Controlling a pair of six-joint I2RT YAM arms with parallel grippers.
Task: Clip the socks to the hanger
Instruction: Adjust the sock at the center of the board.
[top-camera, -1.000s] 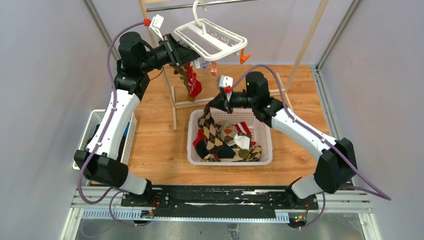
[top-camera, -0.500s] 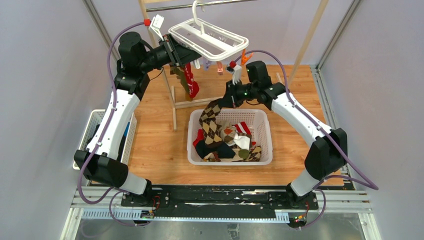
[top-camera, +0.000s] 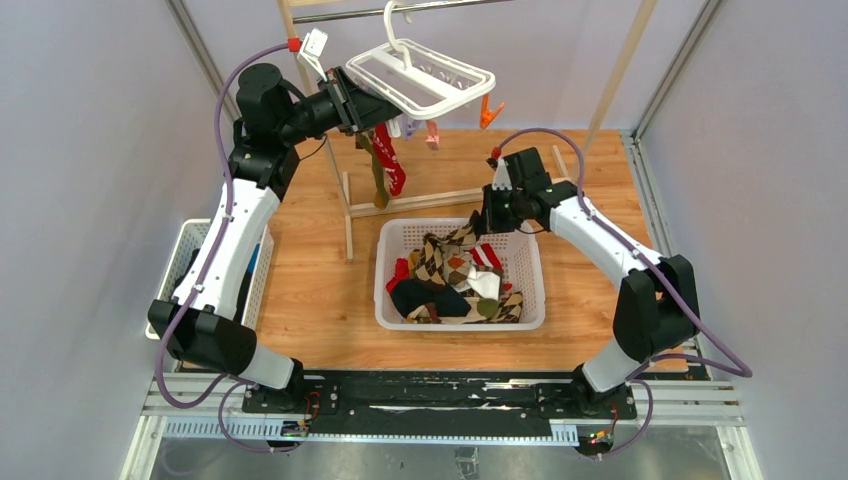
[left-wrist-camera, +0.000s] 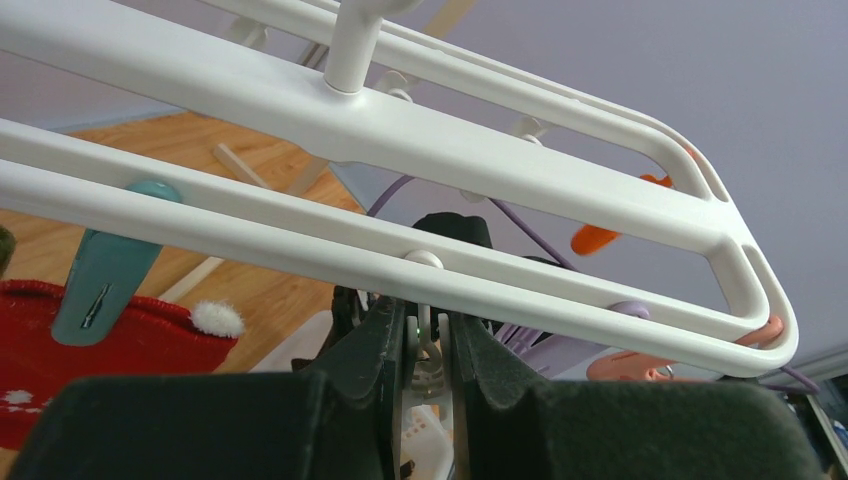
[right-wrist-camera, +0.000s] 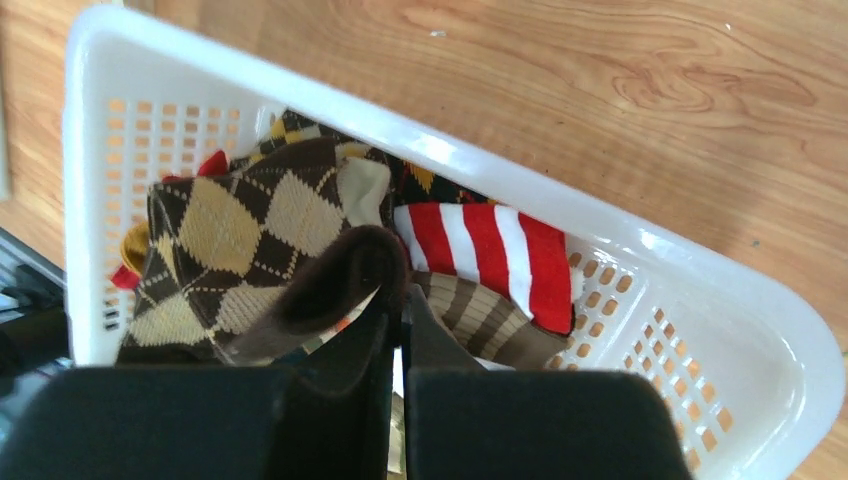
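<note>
We see a white perforated plastic basket (top-camera: 462, 324) resting on the light wooden tabletop (top-camera: 310, 290). Behind it stands a tall wooden rack (top-camera: 348, 225) with a metal bar (top-camera: 340, 14) across its top. A second white slotted basket (top-camera: 185, 250) sits just beside the tabletop's left edge.

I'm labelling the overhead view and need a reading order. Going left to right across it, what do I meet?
Side basket → left gripper → hanging red sock → pink clip → orange clip → right arm's elbow. The sock basket is left out because it spans several of these.
</note>
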